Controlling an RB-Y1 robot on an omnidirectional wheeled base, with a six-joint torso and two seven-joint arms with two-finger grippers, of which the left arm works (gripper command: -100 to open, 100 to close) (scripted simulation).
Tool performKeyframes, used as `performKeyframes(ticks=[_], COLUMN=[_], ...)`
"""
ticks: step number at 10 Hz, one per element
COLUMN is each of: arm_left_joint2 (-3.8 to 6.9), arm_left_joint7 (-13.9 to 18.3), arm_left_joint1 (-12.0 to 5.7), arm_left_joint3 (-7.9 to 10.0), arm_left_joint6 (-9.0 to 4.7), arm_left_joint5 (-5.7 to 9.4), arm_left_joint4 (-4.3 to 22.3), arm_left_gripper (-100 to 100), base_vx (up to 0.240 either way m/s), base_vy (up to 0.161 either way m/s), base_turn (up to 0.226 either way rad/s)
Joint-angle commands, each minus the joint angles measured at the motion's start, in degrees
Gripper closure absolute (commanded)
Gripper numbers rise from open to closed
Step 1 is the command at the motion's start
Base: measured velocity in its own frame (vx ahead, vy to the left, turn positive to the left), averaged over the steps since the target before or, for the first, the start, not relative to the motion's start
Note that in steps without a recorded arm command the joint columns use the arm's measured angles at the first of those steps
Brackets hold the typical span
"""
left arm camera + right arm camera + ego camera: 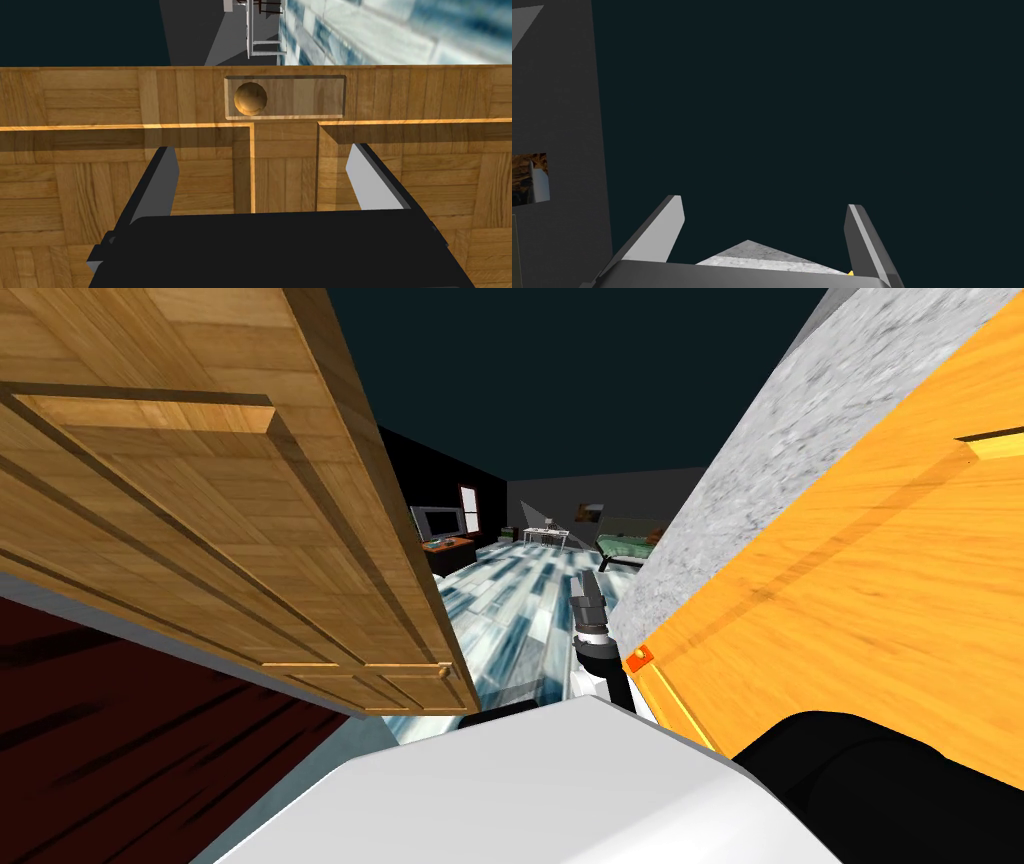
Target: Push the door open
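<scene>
**Door partly open; left gripper set to its face for the push**

The wooden door (200,538) is seen standing partly swung, its leaf slanting across the left of the head view. Past its free edge a gap is left, through which a blue-and-white tiled floor (520,598) is seen. The gap is bounded on the other side by a grey speckled wall (720,508) and an orange panelled surface (850,588). The step in hand is judged to be the push itself, about midway: an opening exists, but it looks narrow for the robot's body.

The right arm (590,623) is extended into the gap beside the grey wall. The right gripper (765,201) is spread wide and nothing is held in it.

The left gripper (262,150) is pointed squarely at the door's face, its fingers wide apart with nothing between them. Whether the fingertips touch the wood cannot be told, though they appear very near. A round wooden knob (251,98), set in a rectangular plate (300,97), lies ahead of the fingers, close to the free edge, and is not gripped.

A steady forward press near that edge is called for next, with the arm following the leaf's arc so that the fingers are not slid off it.
</scene>
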Motion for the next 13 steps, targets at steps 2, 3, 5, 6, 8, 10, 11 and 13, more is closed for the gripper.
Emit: performKeyframes(ticks=[2,3,5,6,8,10,11,13], arm_left_joint2=[0.0,0.0,0.0,0.0,-0.33,-0.72,-0.87,-1.31], arm_left_joint7=[0.0,0.0,0.0,0.0,0.1,0.3,0.3,0.5], arm_left_joint1=[0.0,0.0,0.0,0.0,0.92,2.02,2.43,3.66], arm_left_joint3=[0.0,0.0,0.0,0.0,1.21,2.67,3.2,4.83], arm_left_joint6=[0.0,0.0,0.0,0.0,1.15,2.02,2.25,2.65], arm_left_joint5=[0.0,0.0,0.0,0.0,1.23,2.71,3.25,4.9], arm_left_joint4=[0.0,0.0,0.0,0.0,-0.3,-0.6,-0.7,-1.1], arm_left_gripper=[100,100,100,100,-100,-100,-100,-100], base_vx=[0.014,-0.012,-0.01,0.0,0.04,0.107,0.126,0.147], base_vy=[-0.018,0.015,0.013,0.0,-0.035,-0.132,-0.152,-0.176], base_turn=[0.004,-0.004,-0.001,0.0,0.102,0.236,0.221,0.213])
